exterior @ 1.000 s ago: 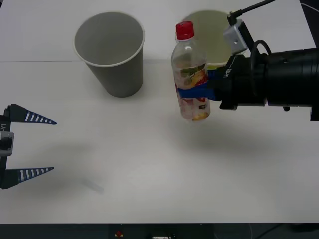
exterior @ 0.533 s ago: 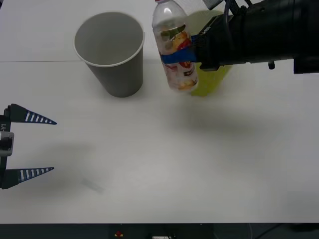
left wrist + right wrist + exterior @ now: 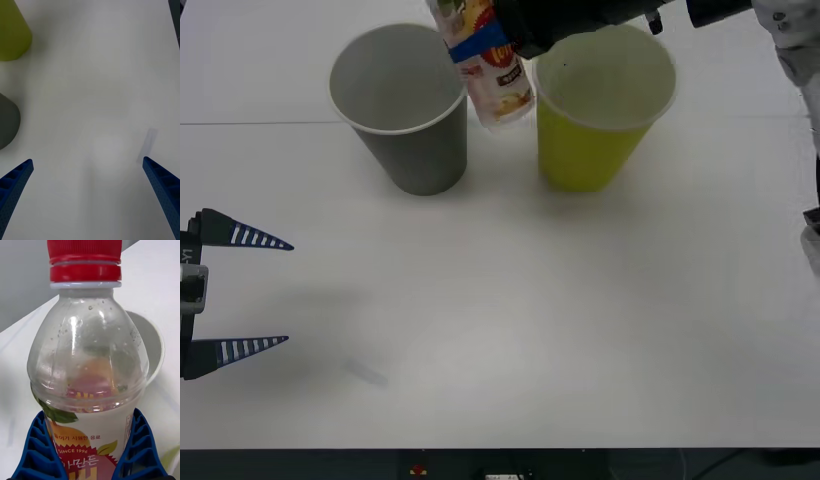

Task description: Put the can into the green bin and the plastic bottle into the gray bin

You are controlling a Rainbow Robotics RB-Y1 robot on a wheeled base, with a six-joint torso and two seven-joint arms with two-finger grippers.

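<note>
My right gripper (image 3: 477, 46) is shut on the plastic bottle (image 3: 498, 78), a clear bottle with an orange-red label. It holds the bottle tilted in the air at the table's far side, between the gray bin (image 3: 402, 110) and the green bin (image 3: 605, 110). In the right wrist view the plastic bottle (image 3: 88, 367) with its red cap stands between the blue fingers (image 3: 35, 450), and the gray bin's rim (image 3: 156, 347) lies just behind it. My left gripper (image 3: 240, 292) is parked open at the table's near left. The can is out of view.
Both bins stand upright, side by side, at the back of the white table (image 3: 530, 300). The left wrist view takes in the green bin (image 3: 11, 33), the gray bin (image 3: 7, 120) and the open left gripper (image 3: 88, 195) over bare tabletop.
The right arm has lifted the bottle and carried it left and away from me, from in front of the green bin to high between the two bins. The left arm has not moved.
</note>
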